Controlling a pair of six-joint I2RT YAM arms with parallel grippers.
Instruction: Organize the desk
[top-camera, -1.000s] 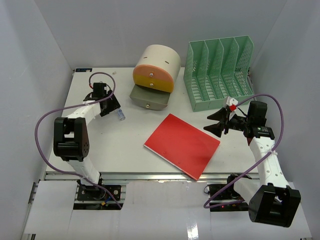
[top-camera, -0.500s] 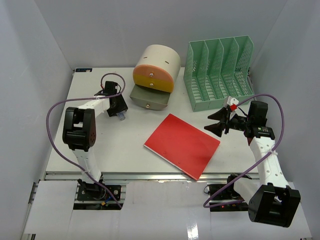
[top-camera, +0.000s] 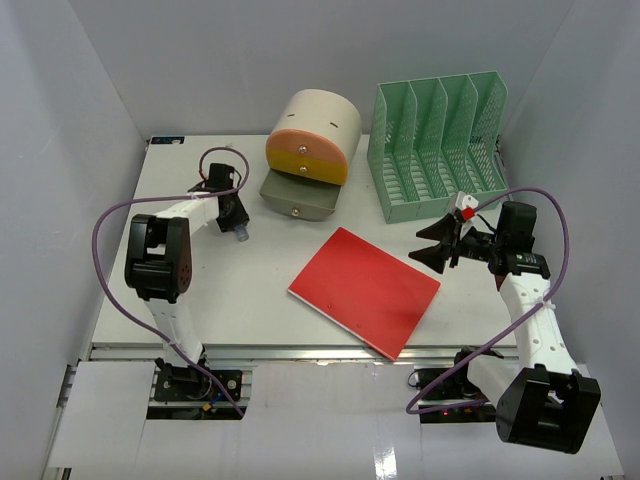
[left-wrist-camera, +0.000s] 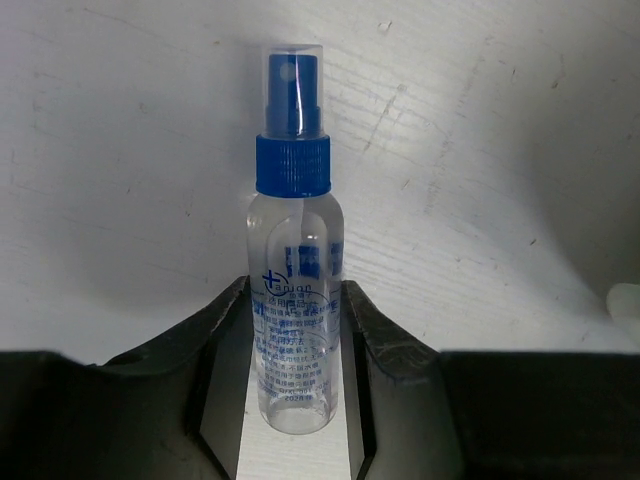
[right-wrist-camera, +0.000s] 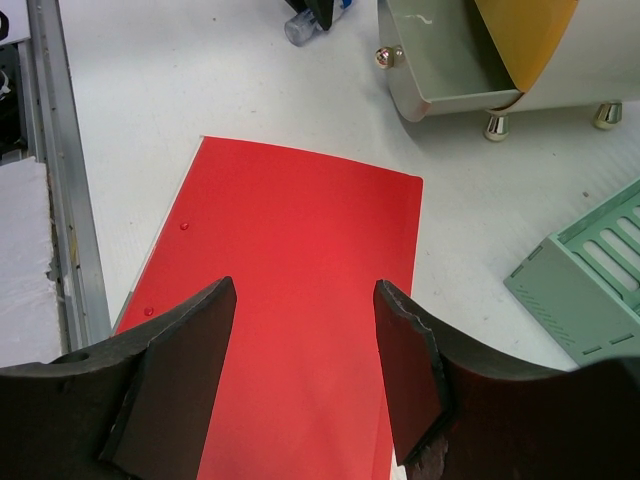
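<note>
The white desk (top-camera: 200, 290) holds a small clear spray bottle (top-camera: 243, 233) with a blue cap, lying flat at the back left. My left gripper (top-camera: 236, 222) has a finger against each side of it. In the left wrist view the bottle (left-wrist-camera: 293, 220) lies between the fingers of my left gripper (left-wrist-camera: 295, 288), cap pointing away. My right gripper (top-camera: 425, 246) is open and empty, held above the right edge of a red flat folder (top-camera: 365, 290). In the right wrist view the folder (right-wrist-camera: 290, 230) lies under my open right gripper (right-wrist-camera: 305, 290).
A cream rounded drawer unit (top-camera: 310, 150) with an orange drawer and an open grey bottom drawer (right-wrist-camera: 450, 70) stands at the back centre. A green slotted file rack (top-camera: 440, 145) stands at the back right. A metal rail (top-camera: 300, 352) runs along the desk's front edge.
My left arm has swung right and its gripper has come around the spray bottle. The right arm, folder and rack have not moved.
</note>
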